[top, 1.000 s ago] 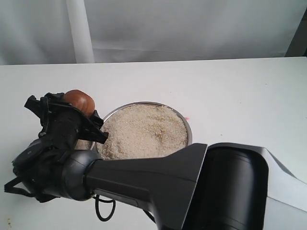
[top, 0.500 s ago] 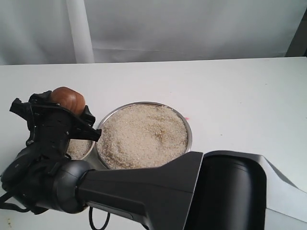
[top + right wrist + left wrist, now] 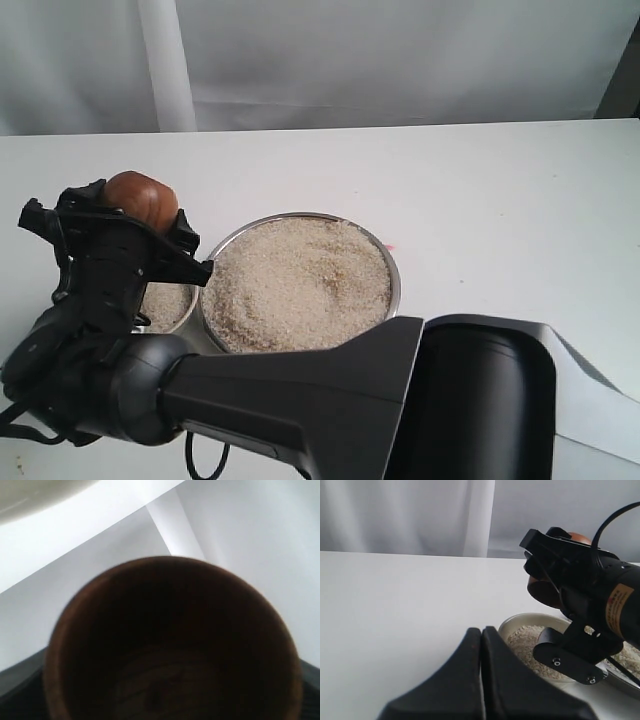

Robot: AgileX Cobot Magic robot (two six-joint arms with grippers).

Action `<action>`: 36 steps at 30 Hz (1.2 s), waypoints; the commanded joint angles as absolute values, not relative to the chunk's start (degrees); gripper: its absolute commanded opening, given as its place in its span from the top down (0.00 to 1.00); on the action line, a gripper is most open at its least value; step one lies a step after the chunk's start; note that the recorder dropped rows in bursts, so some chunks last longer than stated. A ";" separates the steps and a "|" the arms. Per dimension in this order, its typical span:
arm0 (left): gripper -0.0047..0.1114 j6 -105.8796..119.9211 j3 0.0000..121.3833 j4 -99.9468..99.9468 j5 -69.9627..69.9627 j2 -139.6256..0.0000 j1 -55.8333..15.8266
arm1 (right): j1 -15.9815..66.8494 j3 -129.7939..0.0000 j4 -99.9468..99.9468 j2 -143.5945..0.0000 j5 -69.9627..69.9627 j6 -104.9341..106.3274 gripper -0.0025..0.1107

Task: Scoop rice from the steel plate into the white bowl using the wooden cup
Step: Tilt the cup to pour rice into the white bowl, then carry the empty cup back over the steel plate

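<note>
**Operator:** What's my right claw holding?

**Spotter:** Your right claw (image 3: 132, 228) is pinching the cup (image 3: 140, 197), jaws spread wide round its sides. The exterior view shows only the cup's rounded brown base, tipped up and away. Your right wrist view looks straight into its mouth, and the inside is dark with no grains that I can make out.

**Operator:** And the left?

**Spotter:** Only your left wrist view shows the left claw (image 3: 481, 677). Its fingers are pressed together on nothing, well above the table (image 3: 480, 200). That view also shows the cup raised above the far edge of the bowl (image 3: 516, 622).

**Operator:** Where's the rice?

**Spotter:** Rice (image 3: 300, 280) is heaped in the plate (image 3: 300, 215), and there is some in the bowl, just beside the plate.

**Operator:** Arm pose?

**Spotter:** Your right arm (image 3: 300, 390) reaches from the near right across to the left, its wrist over the bowl.
</note>
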State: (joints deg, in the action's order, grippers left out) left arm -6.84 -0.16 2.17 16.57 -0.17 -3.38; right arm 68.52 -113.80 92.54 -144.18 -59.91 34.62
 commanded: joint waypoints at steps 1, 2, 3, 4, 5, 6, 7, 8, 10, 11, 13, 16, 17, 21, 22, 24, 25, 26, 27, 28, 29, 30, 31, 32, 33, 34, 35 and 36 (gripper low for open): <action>0.96 -6.91 0.00 1.90 16.35 0.00 -3.61 | 68.73 -113.65 94.06 -143.58 -60.91 34.16 0.98; 0.96 -6.91 0.00 1.90 16.35 0.00 -3.61 | 68.73 -113.65 93.89 -143.58 -60.91 33.76 0.98; 0.96 -6.91 0.00 1.90 16.35 0.00 -3.61 | 68.73 -113.65 93.75 -143.58 -60.91 32.62 0.98; 0.96 -6.91 0.00 1.90 16.35 0.00 -3.61 | 68.73 -113.65 93.34 -143.58 -60.91 30.56 0.98; 0.96 -6.91 0.00 1.90 16.35 0.00 -3.61 | 68.73 -113.65 92.89 -143.58 -60.94 28.34 0.98; 0.96 -6.91 0.00 1.90 16.35 0.00 -3.61 | 68.73 -113.65 91.95 -143.58 -60.94 24.22 0.98; 0.96 -6.91 0.00 1.90 16.35 0.00 -3.61 | 68.73 -113.90 90.90 -143.48 -61.05 20.83 0.98; 0.96 -6.91 0.00 1.90 16.35 0.00 -3.61 | 68.60 -114.08 89.28 -143.22 -61.05 17.49 0.98; 0.96 -7.08 0.00 1.90 16.35 0.00 -3.61 | 68.03 -114.08 83.27 -141.70 -60.38 12.21 0.98; 0.96 -7.08 0.00 1.90 16.35 0.00 -3.61 | 67.67 -114.08 78.98 -140.66 -59.71 11.37 0.98; 0.96 -7.08 0.00 1.90 16.35 0.00 -3.61 | 66.68 -114.08 69.68 -138.09 -57.47 11.26 0.98; 0.96 -7.08 0.00 1.90 16.35 0.00 -3.61 | 65.07 -114.08 55.48 -134.27 -54.01 11.38 0.98; 0.96 -7.08 0.00 1.90 16.35 0.00 -3.61 | 64.41 -114.08 52.37 -133.04 -53.49 11.81 0.98; 0.96 -7.08 0.00 1.90 16.35 0.00 -3.61 | 62.33 -114.08 48.44 -129.22 -54.48 14.60 0.98; 0.96 -7.08 0.00 1.90 16.35 0.00 -3.61 | 62.06 -114.08 48.44 -128.42 -55.53 15.69 0.98; 0.96 -7.08 0.00 1.90 16.35 0.00 -3.61 | 61.07 -114.08 48.44 -126.86 -58.01 18.50 0.98; 0.96 -7.08 0.00 1.90 16.35 0.00 -3.61 | 60.58 -114.08 48.44 -126.25 -59.34 20.14 0.98; 0.96 -7.08 0.00 1.90 16.35 0.00 -3.61 | 60.03 -114.08 48.44 -125.76 -60.43 21.49 0.98; 0.96 -7.08 0.00 1.90 16.35 0.00 -3.61 | 59.43 -114.08 48.44 -125.41 -61.73 23.08 0.98; 0.96 -7.08 0.00 1.90 16.35 0.00 -3.61 | 58.72 -114.08 48.44 -124.85 -62.90 24.75 0.98; 0.96 -7.08 0.00 1.90 16.35 0.00 -3.61 | 58.17 -114.08 48.44 -124.83 -63.94 26.12 0.98; 0.96 -7.08 0.00 1.90 16.35 0.00 -3.61 | 57.22 -114.08 48.44 -124.59 -65.27 27.53 0.98; 0.96 -7.08 0.00 1.90 16.35 0.00 -3.61 | 56.46 -114.08 48.77 -124.59 -66.79 29.04 0.98; 0.96 -7.08 0.00 1.90 16.35 0.00 -3.61 | 55.82 -114.08 49.07 -124.59 -68.19 30.36 0.98; 0.96 -7.08 0.00 1.90 16.35 0.00 -3.61 | 55.10 -114.08 49.04 -124.90 -69.75 32.00 0.98; 0.96 -7.08 0.00 1.90 16.35 0.00 -3.61 | 54.42 -114.08 49.76 -125.15 -69.96 33.36 0.98; 0.96 -7.08 0.00 1.90 16.35 0.00 -3.61 | 53.97 -114.08 50.72 -125.60 -69.96 34.53 0.98; 0.96 -7.08 0.00 1.90 16.35 0.00 -3.61 | 53.38 -114.08 52.05 -126.22 -69.96 35.20 0.98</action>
State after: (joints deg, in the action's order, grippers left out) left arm -6.84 -0.16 2.17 16.57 -0.17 -3.38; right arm 54.78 -113.80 48.93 -125.60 -68.73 32.01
